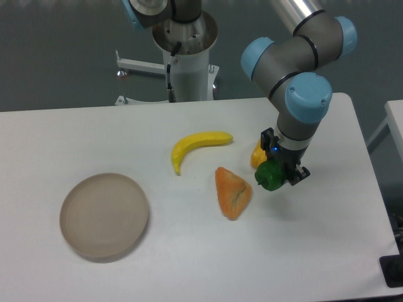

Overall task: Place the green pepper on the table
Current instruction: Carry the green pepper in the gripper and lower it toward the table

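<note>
Pepper in grip, release pending

Plate nearest, bare. Orange wedge mid-surface. Just right of it, pincer clamps green pepper, low at surface; contact cannot be told. Yellow pepper behind, banana beyond. Judged: transport nearly done; set-down, opening and retreat remain.

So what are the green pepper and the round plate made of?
The green pepper, held in the gripper, looks like glossy plastic: it is smooth with small bright shine spots. The plate looks like matte beige plastic or ceramic, dull and even, with no sharp glints; the picture leaves that open.
</note>
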Controlling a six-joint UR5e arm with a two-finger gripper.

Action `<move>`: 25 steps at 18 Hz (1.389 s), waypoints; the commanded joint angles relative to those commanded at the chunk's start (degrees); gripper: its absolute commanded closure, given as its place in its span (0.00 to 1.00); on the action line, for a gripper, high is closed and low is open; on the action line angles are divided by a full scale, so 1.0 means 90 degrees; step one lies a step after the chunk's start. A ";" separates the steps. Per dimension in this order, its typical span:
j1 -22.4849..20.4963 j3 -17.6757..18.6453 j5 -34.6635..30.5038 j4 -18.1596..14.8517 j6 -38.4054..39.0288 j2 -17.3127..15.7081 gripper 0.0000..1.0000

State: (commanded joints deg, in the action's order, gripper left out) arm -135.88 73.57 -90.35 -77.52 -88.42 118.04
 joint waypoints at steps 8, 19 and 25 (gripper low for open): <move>-0.0058 -0.0469 0.0049 0.0331 0.0010 0.0429 0.93; -0.0078 -0.0801 0.0010 0.1210 0.0537 0.1337 0.93; -0.0068 -0.0859 0.0020 0.1377 0.0644 0.1572 0.90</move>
State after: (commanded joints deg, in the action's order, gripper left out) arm -136.49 65.83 -90.18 -65.13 -82.62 132.18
